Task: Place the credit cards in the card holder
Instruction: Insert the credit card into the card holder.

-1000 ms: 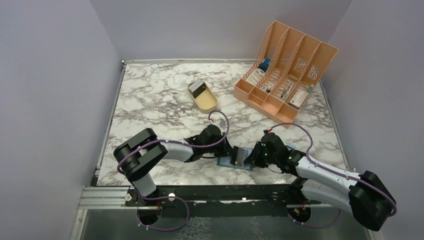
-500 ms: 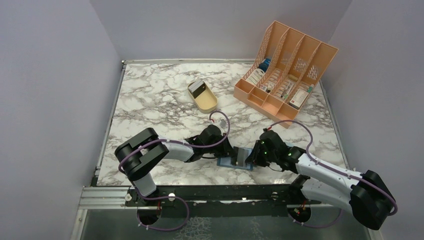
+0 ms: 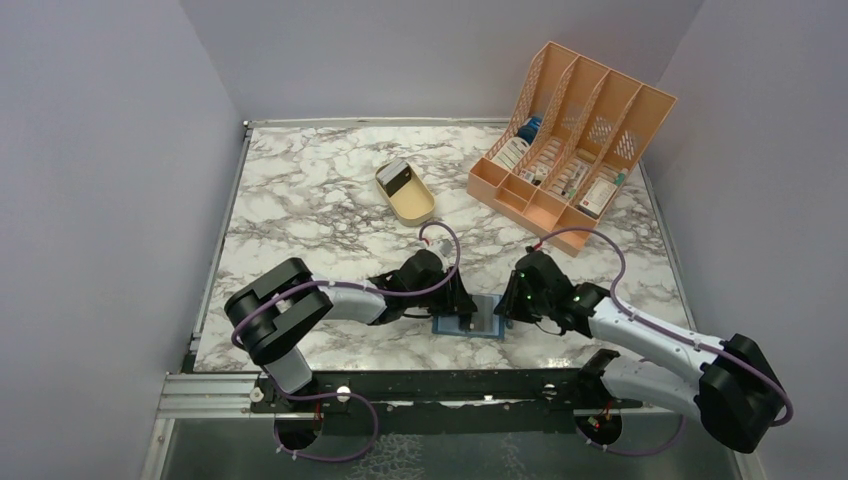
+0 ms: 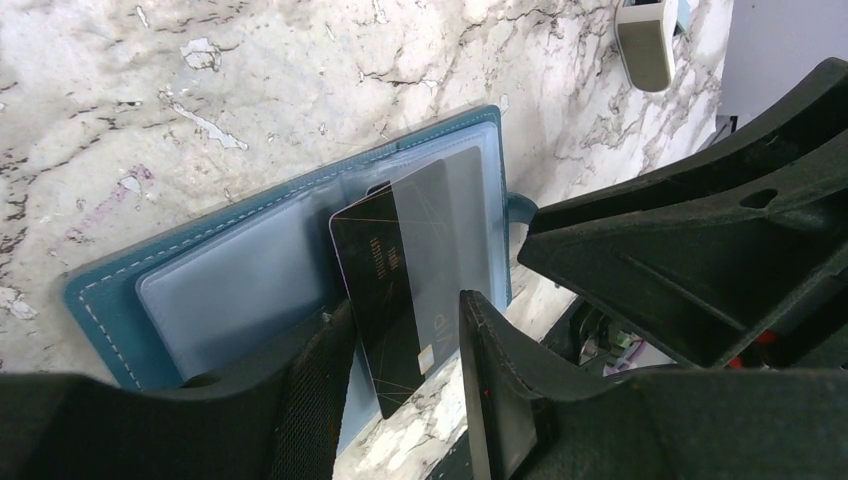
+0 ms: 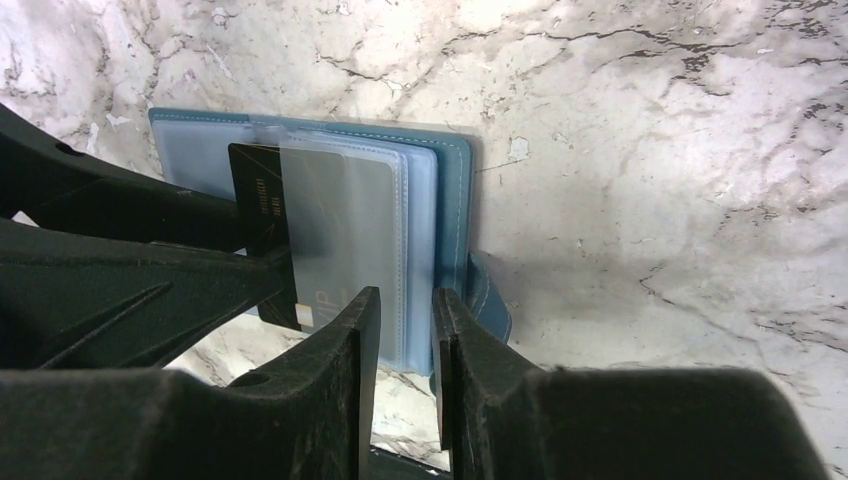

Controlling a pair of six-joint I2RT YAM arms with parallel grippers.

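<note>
The card holder (image 3: 485,327) lies open on the marble near the front edge, teal back down and pale blue pockets (image 4: 250,290) up. A black credit card (image 4: 385,270) sits tilted, its far half under a clear pocket (image 5: 340,210). My left gripper (image 4: 405,312) is open, its jaws on either side of the card's near end without clamping it. My right gripper (image 5: 405,295) hovers over the holder's right edge (image 5: 452,200), jaws a narrow gap apart with nothing clamped between them. Another card (image 3: 397,176) rests in the tan tray.
The tan oval tray (image 3: 412,203) stands mid-table beyond the arms. An orange slotted file rack (image 3: 570,140) with small items fills the back right. Both grippers (image 3: 462,305) (image 3: 508,303) crowd the holder from either side, close to the table's front rail.
My left gripper's jaws have opened and let go of the black card, which stays in the pocket. My right gripper has risen slightly and shifted toward the back of the table and its jaws widened a little.
</note>
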